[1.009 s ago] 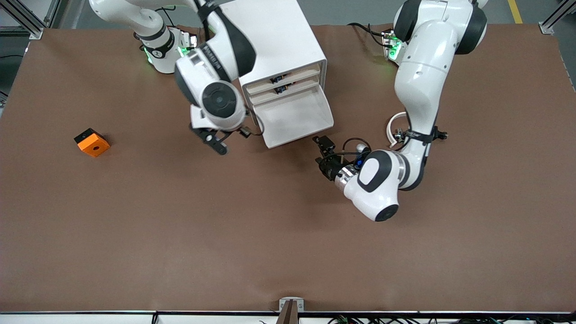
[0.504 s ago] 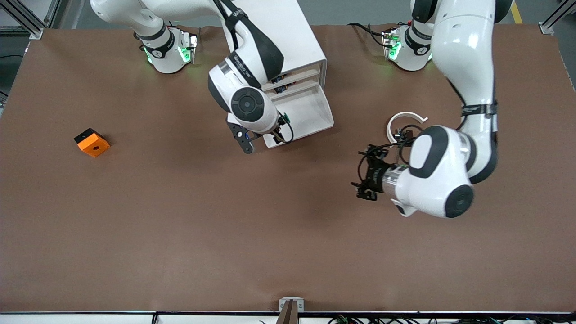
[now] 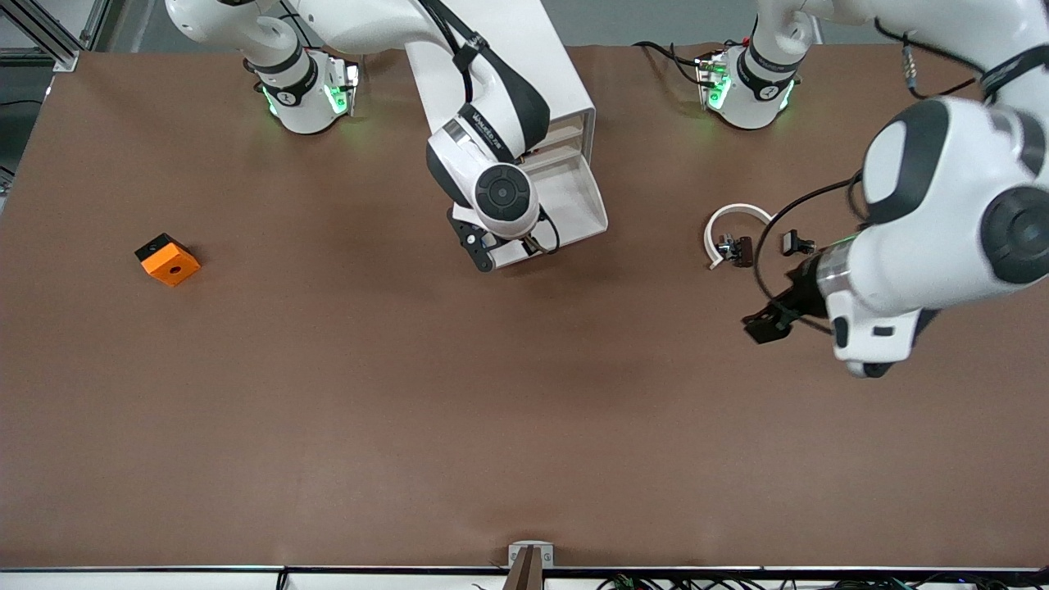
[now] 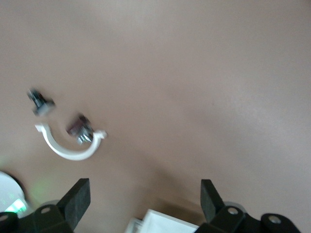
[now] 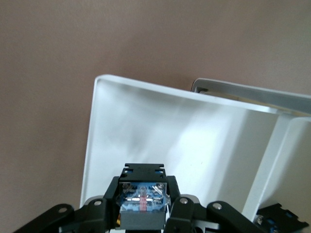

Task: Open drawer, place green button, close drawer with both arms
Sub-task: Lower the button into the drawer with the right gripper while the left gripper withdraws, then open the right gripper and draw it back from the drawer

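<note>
The drawer [image 3: 565,209] is a shallow white tray, pulled well out of the white cabinet [image 3: 524,74] toward the front camera, its inside white, with dark pieces in the rear compartments. The button [image 5: 142,201], a small dark blocky piece, is pinched in the right claw [image 5: 143,213] over the drawer's front corner.

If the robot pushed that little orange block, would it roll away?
Probably not. The orange cube has flat faces and sits flat on the brown table, so it would likely slide instead of rolling. It looks small and solid, so it should be stiff, and probably light.
</note>
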Robot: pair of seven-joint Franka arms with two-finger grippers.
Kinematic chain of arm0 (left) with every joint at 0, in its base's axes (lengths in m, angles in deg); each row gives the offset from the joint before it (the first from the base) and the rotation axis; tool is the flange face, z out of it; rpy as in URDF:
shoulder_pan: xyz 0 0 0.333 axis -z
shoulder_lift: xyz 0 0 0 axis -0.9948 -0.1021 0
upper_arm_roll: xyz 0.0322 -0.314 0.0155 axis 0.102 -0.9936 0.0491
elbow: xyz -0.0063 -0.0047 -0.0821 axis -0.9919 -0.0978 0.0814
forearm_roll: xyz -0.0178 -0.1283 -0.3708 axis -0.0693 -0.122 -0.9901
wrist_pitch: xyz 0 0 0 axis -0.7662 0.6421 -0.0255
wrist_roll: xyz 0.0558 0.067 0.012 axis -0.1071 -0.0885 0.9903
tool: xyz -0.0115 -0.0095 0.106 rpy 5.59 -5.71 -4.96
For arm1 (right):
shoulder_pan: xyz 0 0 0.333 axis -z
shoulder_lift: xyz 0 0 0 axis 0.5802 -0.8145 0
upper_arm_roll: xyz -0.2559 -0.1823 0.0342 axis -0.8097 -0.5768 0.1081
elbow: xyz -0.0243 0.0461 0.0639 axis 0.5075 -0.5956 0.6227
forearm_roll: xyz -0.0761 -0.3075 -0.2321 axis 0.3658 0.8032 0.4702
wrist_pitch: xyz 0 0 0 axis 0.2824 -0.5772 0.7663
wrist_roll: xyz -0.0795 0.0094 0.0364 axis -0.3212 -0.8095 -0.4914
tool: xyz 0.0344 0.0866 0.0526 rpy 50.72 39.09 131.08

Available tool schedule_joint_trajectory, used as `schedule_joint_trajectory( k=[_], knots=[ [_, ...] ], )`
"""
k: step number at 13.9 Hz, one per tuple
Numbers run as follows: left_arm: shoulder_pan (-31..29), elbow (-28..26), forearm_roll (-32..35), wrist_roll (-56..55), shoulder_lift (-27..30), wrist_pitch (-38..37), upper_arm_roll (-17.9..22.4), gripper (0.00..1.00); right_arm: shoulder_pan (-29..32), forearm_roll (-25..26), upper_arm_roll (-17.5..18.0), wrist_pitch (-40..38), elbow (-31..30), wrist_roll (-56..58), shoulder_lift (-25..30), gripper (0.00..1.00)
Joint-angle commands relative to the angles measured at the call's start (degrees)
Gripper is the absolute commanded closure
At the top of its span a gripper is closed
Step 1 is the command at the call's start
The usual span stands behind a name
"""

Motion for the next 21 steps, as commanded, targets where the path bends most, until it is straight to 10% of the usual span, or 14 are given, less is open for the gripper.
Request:
schedule_joint_trajectory(
  k=[1,9,12,21],
  knots=[
    [-7.9,-6.6,2.4,18.3,8.7,0.3,-3.8,0.0,-1.6,-1.0,-0.6,1.2,1.9,-0.9,-1.9,0.65],
    [-25.8,-19.3,13.1,33.6,23.4,5.1,-21.7,0.0,-3.0,-0.6,-0.6,1.4,1.6,-0.2,-3.2,0.54],
    [-27.8,-24.9,12.9,33.8,28.0,10.1,-21.8,0.0,-3.5,-0.3,-0.6,1.2,1.6,-0.2,-3.3,0.0],
    [-27.4,-24.8,13.7,36.1,27.2,7.3,-22.2,0.0,1.0,-0.3,-1.1,-11.3,10.0,0.1,0.6,0.0]
  ],
)
